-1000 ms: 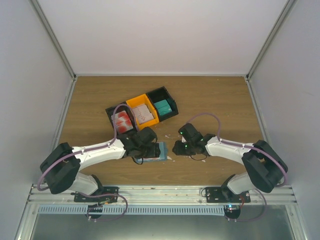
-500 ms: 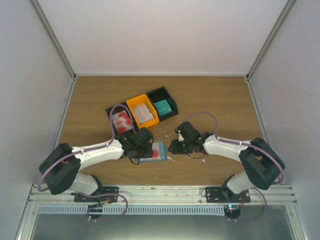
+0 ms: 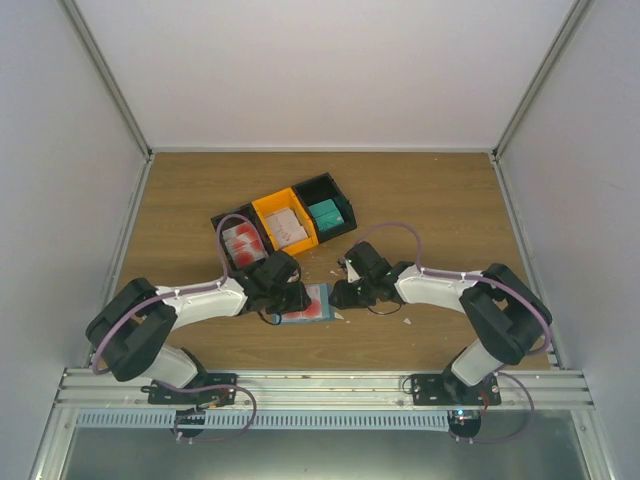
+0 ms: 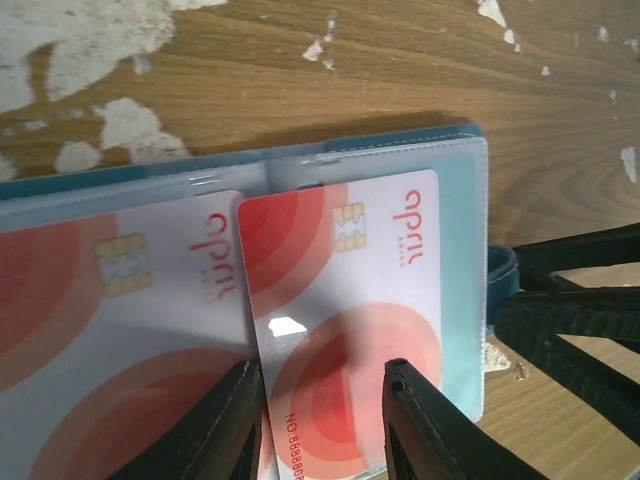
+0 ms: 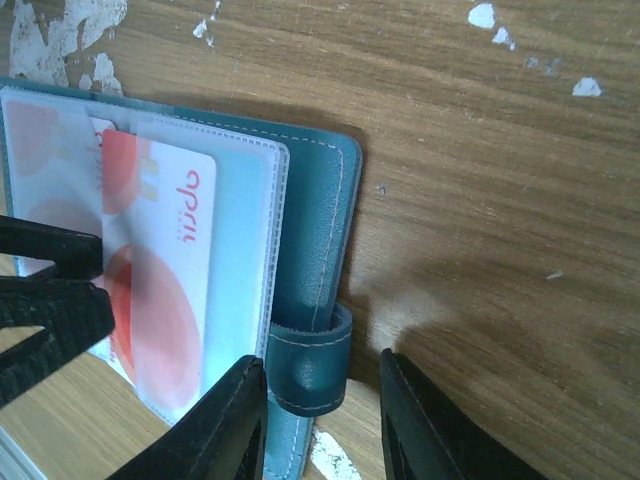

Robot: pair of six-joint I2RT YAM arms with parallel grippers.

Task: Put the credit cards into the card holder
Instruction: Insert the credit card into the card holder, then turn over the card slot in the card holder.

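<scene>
red-and-white card (image 4: 340,290) lies on the right page of the open holder (image 5: 320,190); i cannot tell if it is under the clear sleeve. other card (image 4: 120,290) lies just beside it on the left page. my left pincer (image 4: 322,380) stands half open over the first card's lower end, clamping nothing. my right pincer (image 5: 322,365) is half open too, astride the holder's tab (image 5: 310,340), not closed on it. holder lies flat on the table (image 5: 480,150), near three bins (image 3: 284,224).
</scene>
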